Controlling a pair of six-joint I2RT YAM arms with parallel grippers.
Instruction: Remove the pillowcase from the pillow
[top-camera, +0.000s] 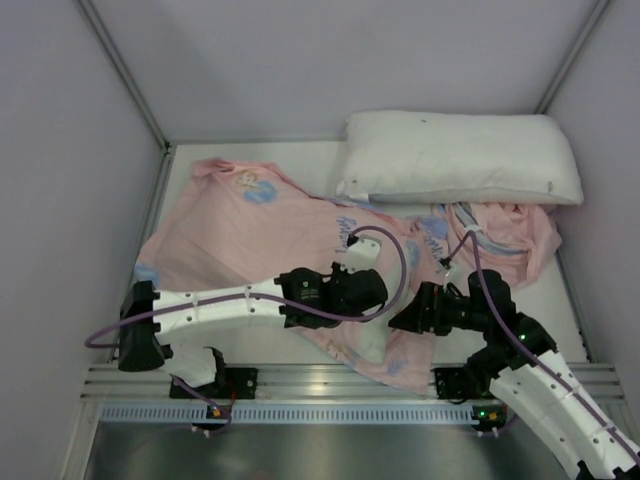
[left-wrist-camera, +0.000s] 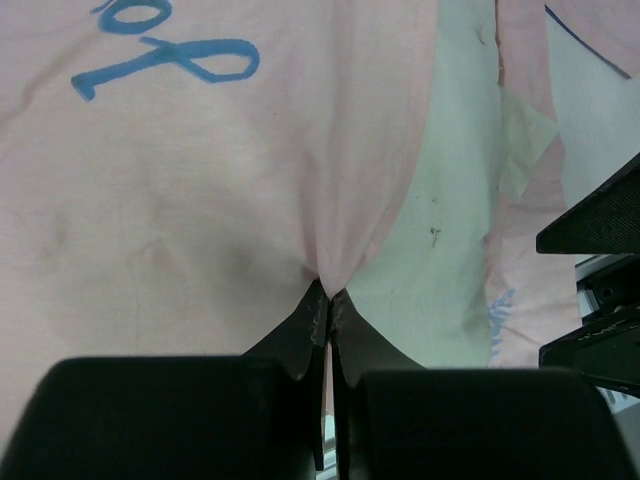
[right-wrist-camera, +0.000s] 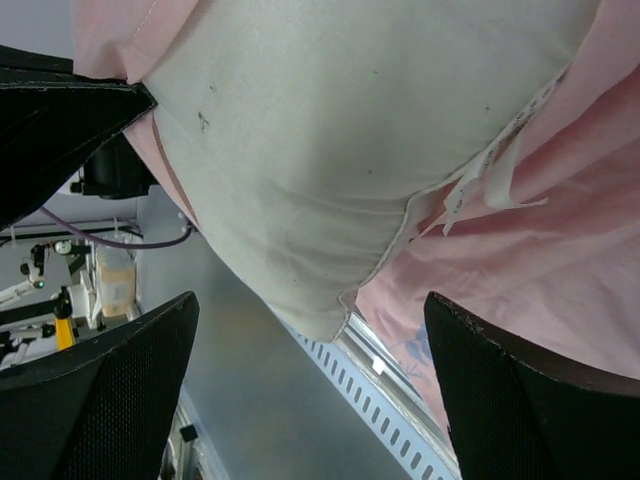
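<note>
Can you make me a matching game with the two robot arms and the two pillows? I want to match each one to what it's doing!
Things:
1. left arm
2. right arm
3. pillow
4. spare pillow

What it's doing:
A. jaws wide open
B. lies bare at the back wall
C. jaws shut on the pink pillowcase
D. white corner pokes out of the pillowcase

Right pairs: 1-C, 2-A, 3-D, 4-B
</note>
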